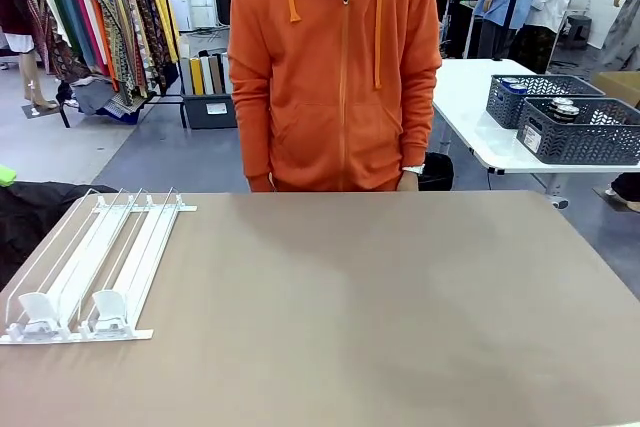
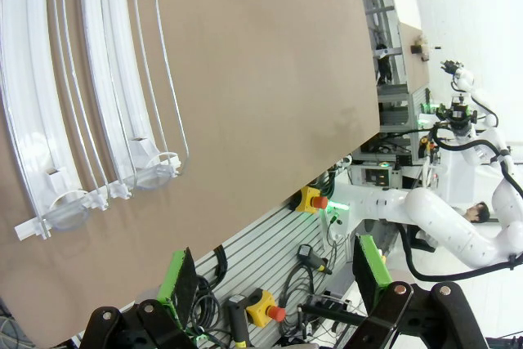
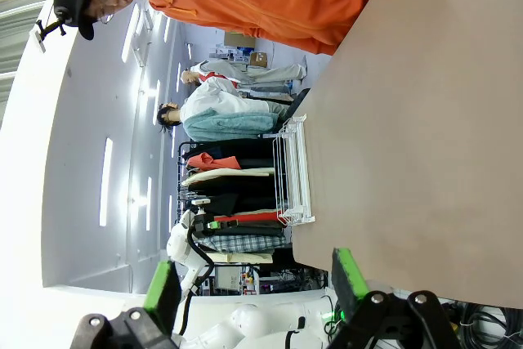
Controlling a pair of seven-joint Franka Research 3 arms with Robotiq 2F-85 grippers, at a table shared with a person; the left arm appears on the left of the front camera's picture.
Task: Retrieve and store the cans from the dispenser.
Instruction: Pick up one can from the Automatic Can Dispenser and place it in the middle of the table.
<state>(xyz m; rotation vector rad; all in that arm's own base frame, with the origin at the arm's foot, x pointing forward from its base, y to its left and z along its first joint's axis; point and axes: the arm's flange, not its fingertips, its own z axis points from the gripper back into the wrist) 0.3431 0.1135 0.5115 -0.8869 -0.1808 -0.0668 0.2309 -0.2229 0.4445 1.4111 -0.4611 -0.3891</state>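
Dispenser (image 1: 90, 267) lanes lie along the tabletop's (image 1: 380, 307) left edge, running from the near-left corner toward the far side, and every lane looks bare: only the two white pusher blocks (image 1: 72, 311) sit at the near end, with no can between the rails. The left gripper (image 2: 274, 279) hangs off the near edge of the tabletop with its green pads spread wide and nothing between them; the right gripper (image 3: 255, 284) is likewise released and empty, held beyond the table's edge with the rack (image 3: 294, 171) well away from it. A person in an orange hoodie (image 1: 335, 67) stands at the far edge. By my reading, the step in hand is either finished or not yet loaded, so the sensible course is to hold both arms back from the tabletop and not reach into empty lanes, where fingers could snag the thin rails. On a separate white table beyond the far-right corner stand two dark grey baskets (image 1: 580, 129); round silver tops show inside them, probably stored cans (image 1: 566, 107), though they are too small to tell the brands.
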